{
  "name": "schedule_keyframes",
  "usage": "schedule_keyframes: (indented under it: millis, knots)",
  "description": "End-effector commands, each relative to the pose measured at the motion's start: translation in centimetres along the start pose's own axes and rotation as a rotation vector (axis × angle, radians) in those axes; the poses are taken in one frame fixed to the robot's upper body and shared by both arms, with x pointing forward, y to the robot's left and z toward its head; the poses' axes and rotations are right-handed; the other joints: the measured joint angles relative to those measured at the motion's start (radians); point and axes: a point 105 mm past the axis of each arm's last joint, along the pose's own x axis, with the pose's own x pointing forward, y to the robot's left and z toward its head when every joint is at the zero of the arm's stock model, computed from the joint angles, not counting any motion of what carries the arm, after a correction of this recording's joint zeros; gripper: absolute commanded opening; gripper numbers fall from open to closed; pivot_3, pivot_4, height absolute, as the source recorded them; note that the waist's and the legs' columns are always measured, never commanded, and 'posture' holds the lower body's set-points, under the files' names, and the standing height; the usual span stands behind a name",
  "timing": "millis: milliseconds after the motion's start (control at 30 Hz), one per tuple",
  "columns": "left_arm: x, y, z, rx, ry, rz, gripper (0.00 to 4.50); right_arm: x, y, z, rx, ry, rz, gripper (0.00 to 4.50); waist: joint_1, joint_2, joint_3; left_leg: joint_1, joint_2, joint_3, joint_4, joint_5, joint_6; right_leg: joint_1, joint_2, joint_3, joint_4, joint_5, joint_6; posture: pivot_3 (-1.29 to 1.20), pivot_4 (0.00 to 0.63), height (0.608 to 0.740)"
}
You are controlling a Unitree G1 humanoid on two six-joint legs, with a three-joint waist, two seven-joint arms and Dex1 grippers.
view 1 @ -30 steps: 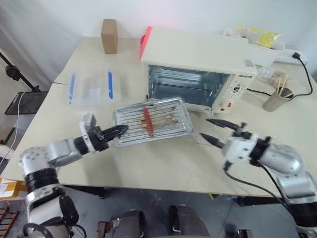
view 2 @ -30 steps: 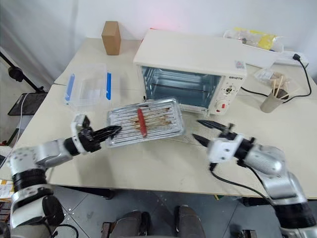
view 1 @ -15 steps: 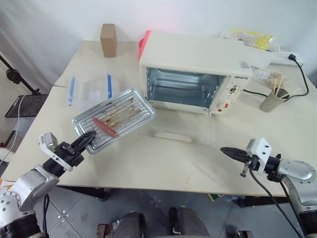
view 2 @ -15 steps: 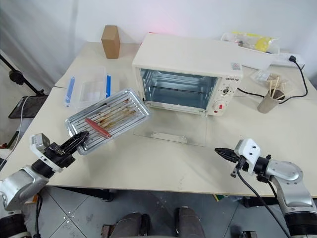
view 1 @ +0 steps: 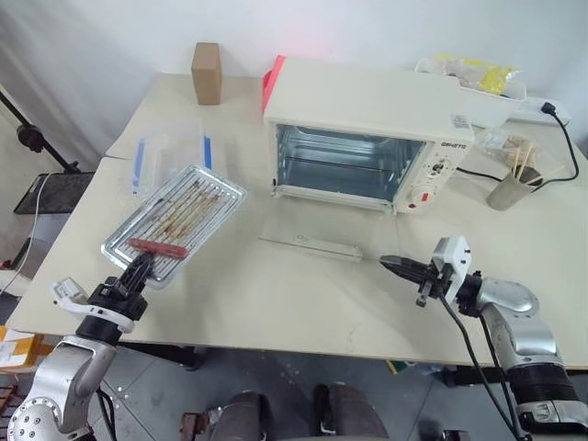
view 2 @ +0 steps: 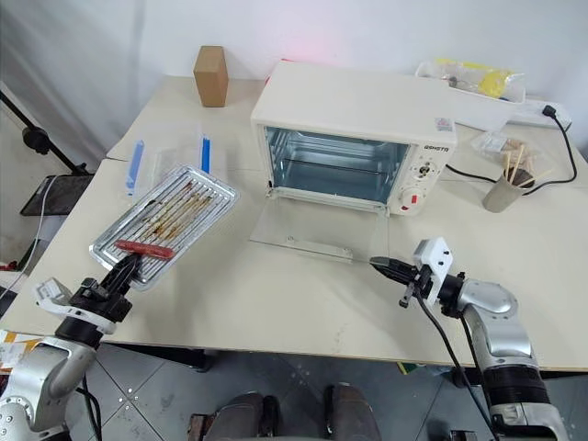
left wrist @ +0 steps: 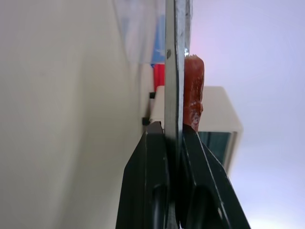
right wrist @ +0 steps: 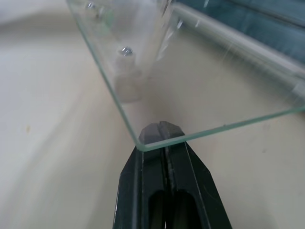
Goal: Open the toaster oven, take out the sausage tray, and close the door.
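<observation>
The cream-white toaster oven (view 1: 360, 110) stands at the back of the table, and its glass door (view 1: 317, 230) lies open and flat in front of it. My left gripper (view 1: 141, 267) is shut on the near rim of the silver sausage tray (view 1: 179, 216), which it holds over the table's left side. One red sausage (view 1: 156, 248) lies near the gripped end. In the left wrist view the fingers (left wrist: 152, 157) clamp the tray's rim (left wrist: 172, 71) edge-on beside the sausage (left wrist: 193, 90). My right gripper (view 1: 391, 265) is shut, with its tips (right wrist: 162, 128) just under the door's (right wrist: 200, 81) right front corner.
A clear plastic box with blue latches (view 1: 165, 152) sits behind the tray. A cardboard block (view 1: 207, 72) stands at the back left. A cup of sticks (view 1: 510, 186), a black cable (view 1: 570, 138) and a white dish with yellow packs (view 1: 470, 77) are at the back right.
My left gripper has carried the tray from in front of the oven to the table's left front. The right gripper has shut and come up to the door's right corner.
</observation>
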Motion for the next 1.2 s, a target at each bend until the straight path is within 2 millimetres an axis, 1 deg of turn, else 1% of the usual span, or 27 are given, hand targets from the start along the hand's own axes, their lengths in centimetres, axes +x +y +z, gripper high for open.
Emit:
schedule_keyframes:
  millis: [33, 100, 133, 200, 300, 367, 400, 433, 467, 567, 600, 700, 767, 800, 833, 867, 900, 967, 1067, 1200]
  knots:
    - [-0.3, -1.5, -0.3, 0.021, -0.006, -0.053, 0.0, -0.2, -1.4, 3.9, -0.047, -0.147, -0.07, 0.03, 0.0, 0.0, 0.0, 0.0, 0.0, 0.0, 0.0, 0.0, 0.0, 0.0, 0.0, 0.0, 0.0, 0.0, 0.0, 0.0, 0.15, 0.74]
    - [-0.2, -1.6, -0.5, 0.027, 0.007, -0.055, 0.0, -0.4, -2.3, 6.4, -0.056, -0.249, -0.121, 0.03, 0.0, 0.0, 0.0, 0.0, 0.0, 0.0, 0.0, 0.0, 0.0, 0.0, 0.0, 0.0, 0.0, 0.0, 0.0, 0.0, 0.15, 0.74]
    - [0.0, -1.8, -0.6, 0.034, 0.02, -0.061, 0.0, -0.5, -3.1, 8.2, -0.05, -0.332, -0.164, 0.03, -0.001, 0.0, 0.0, 0.0, 0.0, 0.0, 0.0, 0.0, 0.0, 0.0, 0.0, 0.0, 0.0, 0.0, 0.0, 0.0, 0.15, 0.74]
    - [0.2, -2.1, -0.8, 0.046, 0.046, -0.075, 0.0, -0.7, -3.6, 10.1, -0.026, -0.414, -0.182, 0.03, -0.003, 0.0, 0.0, -0.001, 0.0, 0.0, 0.0, 0.0, 0.0, -0.001, 0.0, 0.0, 0.0, 0.0, 0.0, 0.0, 0.15, 0.74]
    - [0.6, -2.2, -1.3, 0.057, 0.097, -0.084, 0.0, -0.8, -3.4, 11.0, 0.015, -0.428, -0.143, 0.03, -0.002, 0.0, 0.0, -0.002, 0.001, -0.001, -0.001, 0.0, 0.0, -0.001, 0.001, -0.001, -0.001, 0.0, 0.0, 0.0, 0.15, 0.74]
    - [1.1, -2.1, -2.1, 0.063, 0.156, -0.083, 0.0, -1.1, -2.9, 11.2, -0.023, -0.422, -0.114, 0.03, 0.004, 0.0, 0.0, -0.002, 0.001, -0.001, -0.001, -0.001, 0.0, -0.001, 0.001, -0.001, -0.002, 0.0, 0.0, 0.0, 0.15, 0.74]
    - [1.3, -2.0, -2.5, 0.064, 0.184, -0.08, 0.0, -1.3, -2.6, 11.1, -0.082, -0.405, -0.109, 0.03, 0.007, 0.0, 0.0, -0.003, 0.001, -0.001, -0.001, -0.001, 0.0, -0.001, 0.001, -0.001, -0.003, 0.0, 0.0, 0.0, 0.15, 0.74]
    - [1.5, -1.9, -2.8, 0.063, 0.212, -0.078, 0.0, -1.4, -2.1, 10.7, -0.128, -0.372, -0.085, 0.4, 0.013, 0.0, 0.0, -0.003, 0.0, -0.001, -0.001, -0.001, 0.001, -0.001, 0.001, -0.001, -0.003, 0.0, 0.0, 0.0, 0.15, 0.74]
    - [1.7, -1.8, -3.3, 0.067, 0.249, -0.076, 0.0, -1.5, -1.3, 10.1, -0.159, -0.335, -0.048, 0.58, 0.017, 0.0, 0.0, -0.003, 0.0, -0.001, -0.001, -0.001, 0.001, -0.001, 0.001, -0.001, -0.004, 0.0, 0.0, 0.0, 0.15, 0.74]
    - [2.9, -1.8, -5.1, 0.065, 0.377, -0.086, 0.0, -2.5, 1.1, 7.9, -0.199, -0.227, 0.062, 1.54, 0.027, 0.0, 0.0, -0.004, 0.0, -0.001, -0.001, -0.002, 0.002, -0.001, 0.001, -0.001, -0.005, 0.0, 0.001, 0.0, 0.15, 0.74]
    - [3.2, -1.8, -5.5, 0.065, 0.412, -0.09, 0.0, -2.8, 1.6, 7.4, -0.208, -0.203, 0.082, 1.92, 0.028, 0.0, 0.0, -0.004, 0.0, -0.001, -0.001, -0.002, 0.002, -0.001, 0.001, -0.001, -0.006, 0.0, 0.001, 0.0, 0.15, 0.74]
    - [4.0, -1.7, -6.8, 0.069, 0.522, -0.086, 0.0, -3.9, 2.4, 6.6, -0.197, -0.167, 0.093, 2.85, 0.025, 0.0, 0.0, -0.003, 0.0, -0.001, -0.001, -0.002, 0.002, 0.0, 0.0, -0.001, -0.006, 0.001, 0.001, 0.0, 0.15, 0.74]
    - [4.7, -1.5, -7.7, 0.061, 0.597, -0.081, 0.0, -4.5, 3.0, 6.1, -0.204, -0.129, 0.114, 3.58, 0.022, 0.001, 0.0, -0.003, 0.0, -0.001, -0.001, -0.002, 0.002, 0.0, 0.0, 0.0, -0.005, 0.001, 0.001, 0.0, 0.15, 0.74]
    - [5.0, -1.5, -8.6, 0.062, 0.665, -0.08, 0.0, -5.0, 4.0, 5.5, -0.241, -0.087, 0.163, 3.91, 0.019, 0.001, 0.0, -0.002, 0.0, -0.001, -0.001, -0.002, 0.002, 0.0, 0.0, 0.0, -0.005, 0.001, 0.001, 0.0, 0.15, 0.74]
    - [5.9, -1.2, -10.4, 0.068, 0.774, -0.074, 0.0, -5.6, 4.7, 5.0, -0.241, -0.062, 0.172, 4.22, 0.02, 0.001, 0.0, -0.002, 0.0, -0.001, -0.001, -0.002, 0.002, 0.0, 0.001, 0.0, -0.005, 0.001, 0.001, 0.0, 0.15, 0.74]
    - [6.7, -1.0, -11.7, 0.064, 0.846, -0.063, 0.0, -6.2, 5.1, 4.9, -0.235, -0.049, 0.155, 4.47, 0.03, 0.002, 0.0, -0.002, 0.0, -0.001, -0.001, -0.001, 0.001, 0.0, 0.001, -0.001, -0.005, 0.001, 0.001, 0.0, 0.15, 0.74]
    - [7.3, -0.9, -12.5, 0.062, 0.894, -0.055, 0.0, -6.5, 5.3, 4.8, -0.229, -0.043, 0.139, 4.47, 0.044, 0.002, 0.0, -0.003, 0.0, -0.003, -0.001, -0.001, 0.0, 0.0, 0.001, -0.002, -0.005, 0.001, 0.001, 0.0, 0.15, 0.74]
    - [7.9, -0.6, -13.0, 0.065, 0.934, -0.042, 0.0, -6.9, 5.2, 5.0, -0.215, -0.049, 0.099, 4.47, 0.044, 0.002, 0.0, -0.003, -0.001, -0.002, -0.001, -0.001, 0.0, 0.0, 0.002, -0.002, -0.005, 0.001, 0.001, 0.0, 0.15, 0.74]
    - [9.1, -0.1, -14.3, 0.084, 1.014, -0.009, 0.0, -8.4, 5.3, 4.6, -0.184, -0.005, 0.046, 4.47, 0.043, 0.002, 0.0, -0.003, -0.002, 0.0, -0.001, -0.001, 0.001, 0.0, 0.001, 0.0, -0.006, 0.001, 0.002, 0.0, 0.15, 0.74]
    - [10.1, 0.7, -15.9, 0.133, 1.112, 0.048, 0.0, -10.2, 5.5, 4.1, -0.17, 0.049, 0.0, 4.47, 0.057, 0.003, 0.0, -0.002, -0.003, -0.002, -0.001, 0.0, -0.001, 0.001, 0.0, -0.001, -0.005, 0.001, 0.002, 0.0, 0.15, 0.74]
